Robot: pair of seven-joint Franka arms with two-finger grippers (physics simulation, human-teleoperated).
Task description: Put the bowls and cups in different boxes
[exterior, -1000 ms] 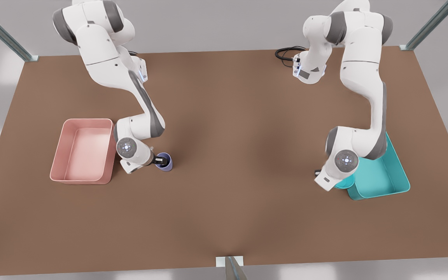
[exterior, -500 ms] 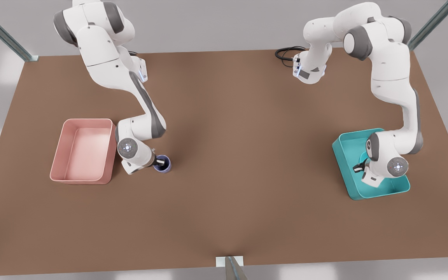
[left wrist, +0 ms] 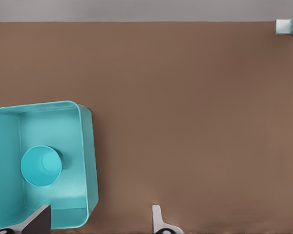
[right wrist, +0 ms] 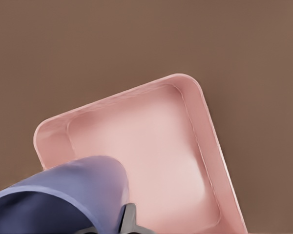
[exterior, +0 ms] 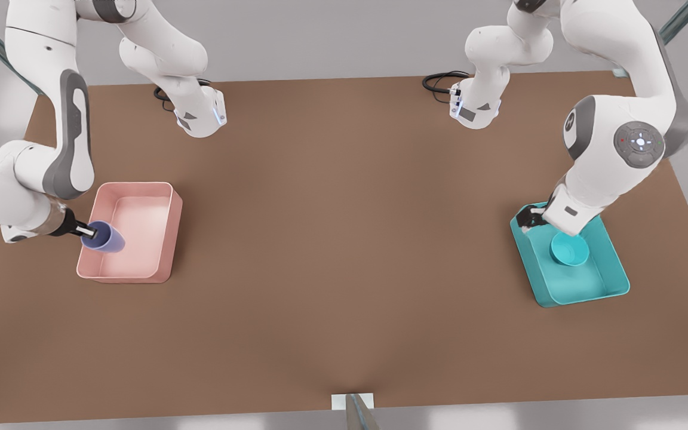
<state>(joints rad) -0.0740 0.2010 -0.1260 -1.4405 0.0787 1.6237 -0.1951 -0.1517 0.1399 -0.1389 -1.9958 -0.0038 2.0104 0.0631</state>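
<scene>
The lavender-purple cup (exterior: 105,237) (right wrist: 63,195) hangs tilted over the pale pink box (exterior: 168,239) (right wrist: 210,126), near the rim on the front view's left. My right gripper (exterior: 85,230) is shut on its rim, one finger (right wrist: 128,219) showing beside the cup wall. The teal bowl (exterior: 569,249) (left wrist: 41,165) lies upright inside the teal box (exterior: 583,295) (left wrist: 90,161) at the front view's right. My left gripper (exterior: 527,218) (left wrist: 97,224) hovers open above that box's far corner, apart from the bowl and holding nothing.
Both arm bases (exterior: 200,116) (exterior: 475,110) stand at the table's far edge, with a black cable (exterior: 439,80) beside the one on the front view's right. A metal post (exterior: 353,412) meets the near edge. Brown tabletop (exterior: 344,227) spreads between the two boxes.
My right gripper lifted the cup off the table and carried it to the front view's left, over the pink box. My left gripper let the bowl go in the teal box and rose.
</scene>
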